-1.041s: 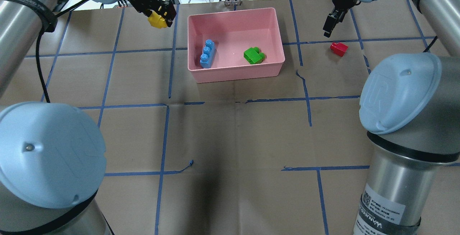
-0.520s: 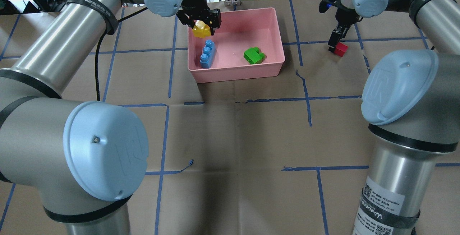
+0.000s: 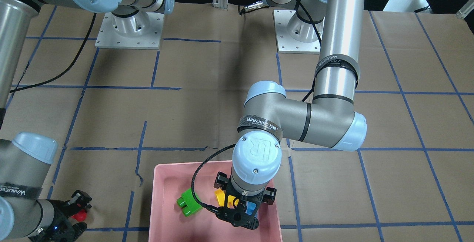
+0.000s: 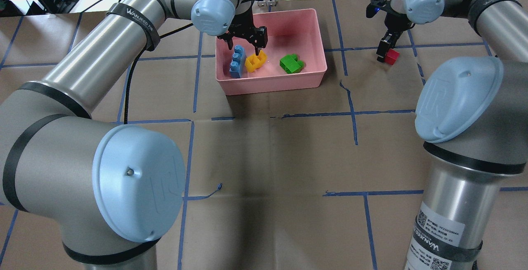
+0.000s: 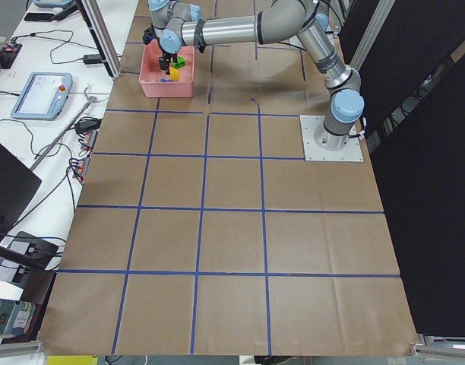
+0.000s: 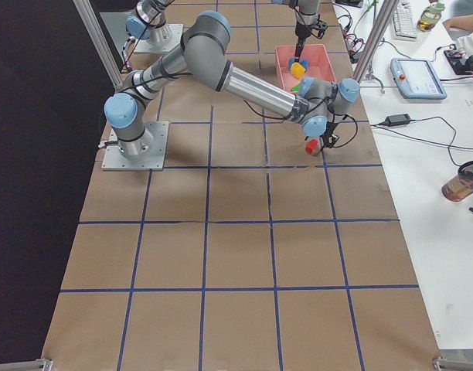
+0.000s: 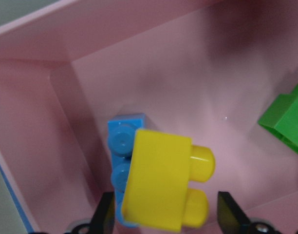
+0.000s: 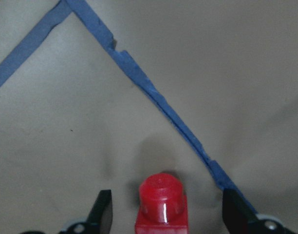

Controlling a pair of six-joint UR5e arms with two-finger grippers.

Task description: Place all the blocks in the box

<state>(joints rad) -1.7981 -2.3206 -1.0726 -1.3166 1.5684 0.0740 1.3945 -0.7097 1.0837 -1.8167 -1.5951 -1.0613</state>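
The left gripper (image 4: 244, 42) hangs inside the box (image 4: 313, 39), fingers (image 7: 106, 217) spread. The yellow block (image 7: 161, 187) sits directly below, between the two fingertips, with a thin gap on each side in the left wrist view, so nothing is pinched. It looks tilted and overlaps the blue block (image 7: 121, 141). Whether it rests on the blue one, leans on it or is clear of the floor cannot be told. Only one end and about two studs of the blue block show in that view; the rest is hidden under the yellow. In the overhead view the blue lies just to the gripper's left-finger side, close to the box wall. The green block (image 4: 291, 63) lies on the box floor past the other finger, near but apart; the wrist view cuts it off at the frame edge. In the front-facing view the wrist and gripper body cover most of the yellow and blue blocks.

The right gripper (image 4: 385, 51) is low over the table (image 4: 268, 158), outside the box and well apart from it. Its fingers (image 8: 101, 214) are spread, and the red block (image 8: 161, 200) stands between them, stud pointing sideways, with open space on both sides. The block's lower part is cut off by the bottom of the right wrist view, so its contact with the table is not visible there. A strip of blue tape (image 8: 154, 97) runs across the table ahead of the fingertips. In the side views both grippers are too small to judge.
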